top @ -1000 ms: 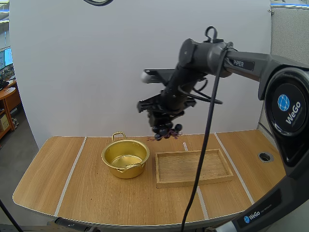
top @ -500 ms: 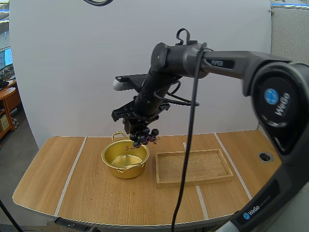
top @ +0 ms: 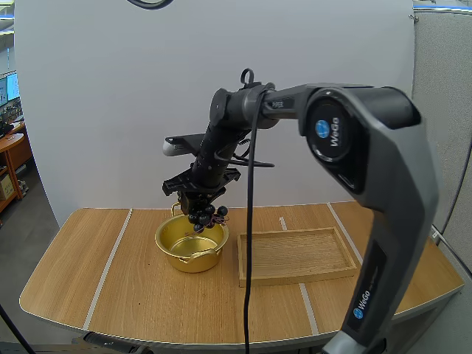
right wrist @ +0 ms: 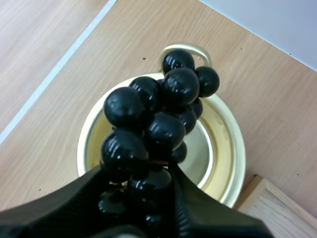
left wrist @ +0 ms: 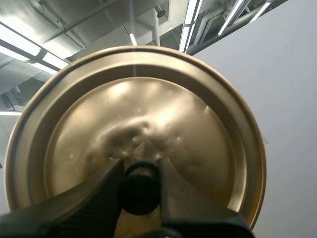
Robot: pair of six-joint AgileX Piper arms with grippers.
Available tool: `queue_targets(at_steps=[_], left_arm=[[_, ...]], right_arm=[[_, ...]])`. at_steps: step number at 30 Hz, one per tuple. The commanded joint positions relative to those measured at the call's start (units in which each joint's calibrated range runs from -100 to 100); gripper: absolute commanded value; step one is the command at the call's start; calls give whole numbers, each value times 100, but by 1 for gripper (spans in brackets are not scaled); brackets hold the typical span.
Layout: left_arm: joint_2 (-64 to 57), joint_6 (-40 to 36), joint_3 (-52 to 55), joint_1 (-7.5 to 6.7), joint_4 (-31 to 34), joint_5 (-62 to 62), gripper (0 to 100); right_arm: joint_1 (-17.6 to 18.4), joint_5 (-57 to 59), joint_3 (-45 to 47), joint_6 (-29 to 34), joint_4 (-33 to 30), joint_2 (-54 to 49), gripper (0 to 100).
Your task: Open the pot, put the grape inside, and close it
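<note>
high view: the right arm stretches out over the surface (top: pixel 133 295), and its right hand (top: pixel 198 208) points down over the gold pot (top: pixel 168 242). the hand's fingers are pinched on a bunch of dark grapes (top: pixel 204 217). the bunch hangs just above the pot's open mouth, toward the far rim. the pot stands upright on the surface with its lid off, and a loop handle (top: pixel 181 206) rises at its far side. a wooden tray (top: pixel 295 279) lies flat just beside the pot on the right, with a narrow gap between them.

left wrist view: the left hand (left wrist: pixel 140 169) is clamped on the black knob (left wrist: pixel 140 193) of the gold lid (left wrist: pixel 148 114). its two fingers stand on either side of the knob and press it between them. the lid's round face is turned toward the camera, and its rim is in sight all round except where the fingers cover it.

right wrist view: the two fingers of the right hand pinch the near end of the grape bunch, and the glossy black berries pile out past the fingertips. straight beyond the grapes is the pot, open, with its pale gold inside showing around the bunch. the loop handle peeks out past the farthest berry. a corner of the tray lies near the pot's rim. a pale stripe (right wrist: pixel 54 74) runs across the surface on the pot's other side.
</note>
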Motion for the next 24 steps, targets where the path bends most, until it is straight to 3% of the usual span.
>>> queue_targets(at_steps=[1,24], left_arm=[[-20,-21,-41,-17,90,-211,0],[-20,-21,-41,-17,90,-211,0]], right_arm=[[28,79,-368,-166,235,600,0],[211,-262,-368,-355,9,2074,0]])
